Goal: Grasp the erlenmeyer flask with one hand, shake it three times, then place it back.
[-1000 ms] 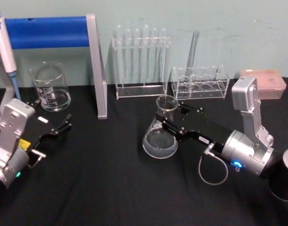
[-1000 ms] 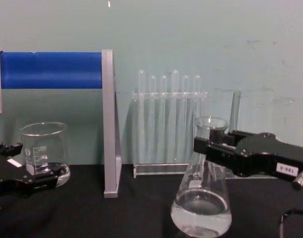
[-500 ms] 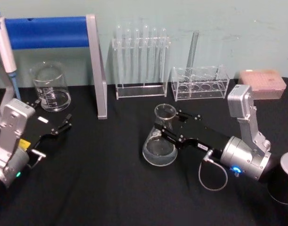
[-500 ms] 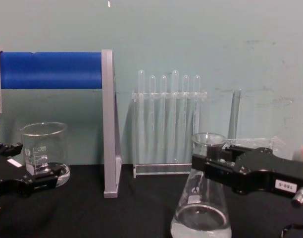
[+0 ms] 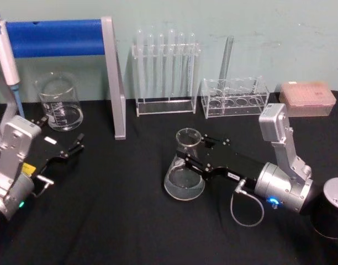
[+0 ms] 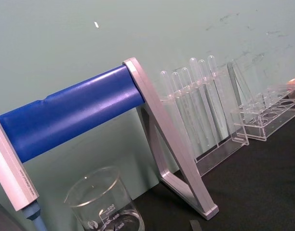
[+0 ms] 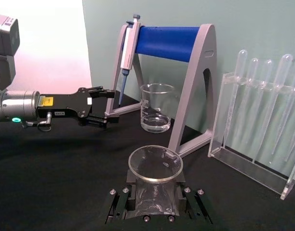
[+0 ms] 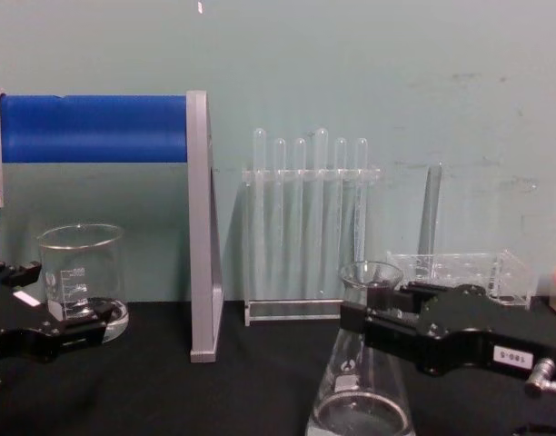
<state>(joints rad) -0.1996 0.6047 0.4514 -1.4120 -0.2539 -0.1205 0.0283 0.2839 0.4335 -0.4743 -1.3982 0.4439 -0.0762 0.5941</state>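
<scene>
While the left tool (image 5: 76, 144) rests spread near the beaker (image 5: 59, 105), the right tool (image 5: 186, 156) pinches the neck of the upright flask (image 5: 183, 182).

Backed by a pale green wall (image 5: 279, 38), faintly scuffed toward upper right. Fronted by a black table (image 5: 119, 221), evenly lit.

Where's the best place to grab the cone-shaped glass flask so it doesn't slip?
By the narrow neck just under the flared rim, coming in from the side. The flask is upright with a wide, sloping base that jaws would likely slide off; the right gripper is clamped on the neck this way.
</scene>
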